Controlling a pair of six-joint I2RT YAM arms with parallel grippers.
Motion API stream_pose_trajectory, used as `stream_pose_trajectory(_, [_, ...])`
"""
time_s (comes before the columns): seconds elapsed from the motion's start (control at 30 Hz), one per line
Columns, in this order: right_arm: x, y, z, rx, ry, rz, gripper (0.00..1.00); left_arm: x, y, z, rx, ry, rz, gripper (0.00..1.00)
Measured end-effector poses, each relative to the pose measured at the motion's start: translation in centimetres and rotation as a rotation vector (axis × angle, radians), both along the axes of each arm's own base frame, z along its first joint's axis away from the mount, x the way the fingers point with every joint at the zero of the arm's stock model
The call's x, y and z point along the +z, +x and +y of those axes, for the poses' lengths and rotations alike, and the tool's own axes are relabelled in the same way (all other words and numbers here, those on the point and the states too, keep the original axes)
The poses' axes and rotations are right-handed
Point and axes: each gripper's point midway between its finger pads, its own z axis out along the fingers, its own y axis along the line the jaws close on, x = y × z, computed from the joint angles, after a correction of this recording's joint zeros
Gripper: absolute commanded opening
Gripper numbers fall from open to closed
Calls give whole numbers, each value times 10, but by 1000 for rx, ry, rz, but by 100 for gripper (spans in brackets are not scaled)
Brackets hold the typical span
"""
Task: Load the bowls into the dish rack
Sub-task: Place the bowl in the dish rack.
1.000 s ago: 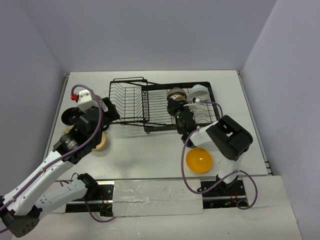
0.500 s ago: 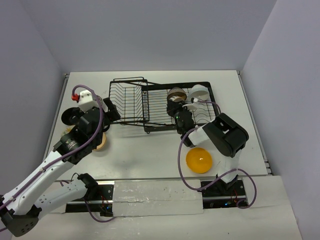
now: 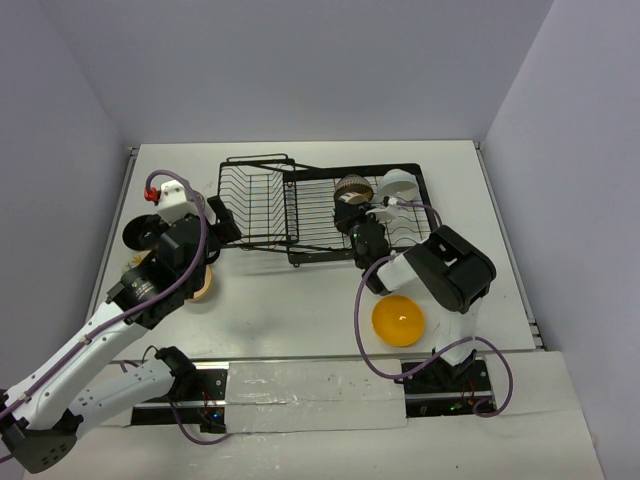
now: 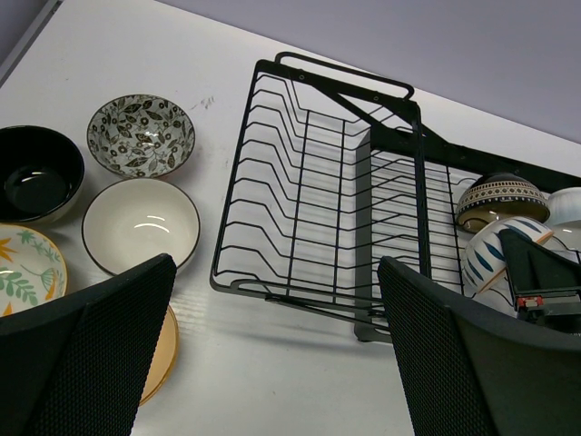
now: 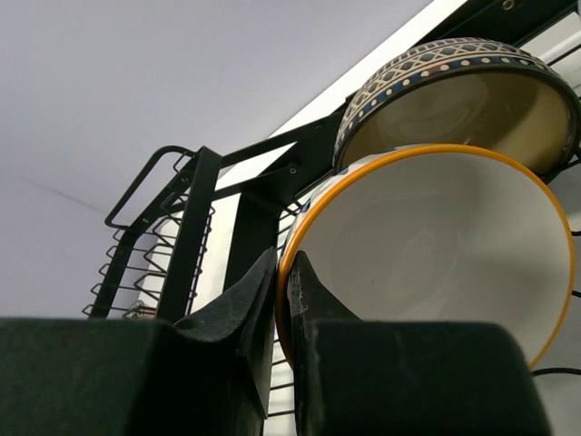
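The black wire dish rack stands at mid-table. My right gripper is shut on the rim of a white bowl with an orange edge, held on edge in the rack's tray section against a brown patterned bowl. From the left wrist view, the held bowl shows blue leaf marks. A white bowl also sits in the rack. My left gripper hangs open over the table just left of the rack, nothing in it. An orange-yellow bowl lies on the table near the right arm.
Left of the rack stand a black bowl, a grey floral bowl, a cream bowl, a leaf-painted bowl and a tan one. The rack's basket section holds nothing. Grey walls close the table in.
The right arm has shifted slightly toward the rack, still gripping the bowl. The left arm and the other bowls have not moved.
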Motion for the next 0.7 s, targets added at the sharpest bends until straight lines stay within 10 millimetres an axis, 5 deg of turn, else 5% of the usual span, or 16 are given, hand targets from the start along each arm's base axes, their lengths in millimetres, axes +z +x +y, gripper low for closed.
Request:
stream_pose_trajectory(0.47, [-2, -11, -8, -3, 23, -17, 0, 1, -2, -3, -13, -1, -3, 99])
stream_pose_trajectory(0.7, [-1, -17, -11, -3, 36, -19, 14, 2, -4, -1, -14, -6, -10, 99])
